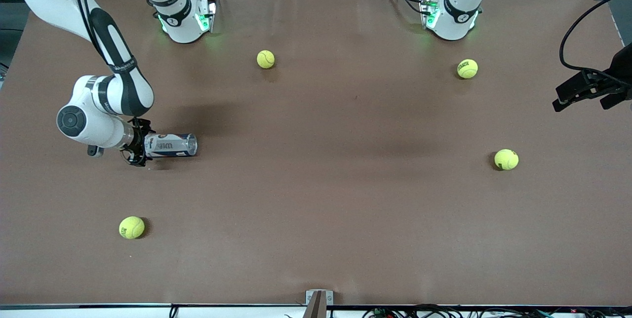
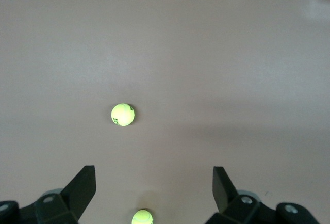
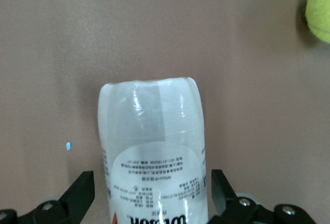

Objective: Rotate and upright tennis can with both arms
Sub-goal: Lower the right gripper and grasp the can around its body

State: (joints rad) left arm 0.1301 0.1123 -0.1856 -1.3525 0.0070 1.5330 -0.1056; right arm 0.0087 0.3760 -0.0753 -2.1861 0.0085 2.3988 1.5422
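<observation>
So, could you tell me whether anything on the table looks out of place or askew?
The tennis can lies on its side instead of upright, one end between the open fingers of the right gripper. Four tennis balls, such as this one, lie scattered loose. The left gripper waits open.

tennis can (image 3: 152, 152) lying on table (image 3: 51, 53) | between spread right gripper (image 3: 153, 195) fingers (image 3: 82, 185)

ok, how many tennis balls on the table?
4. One in front of the right arm's base, one in front of the left arm's base, one nearer the camera at the left arm's end, one nearest the camera, at the right arm's end.
</observation>
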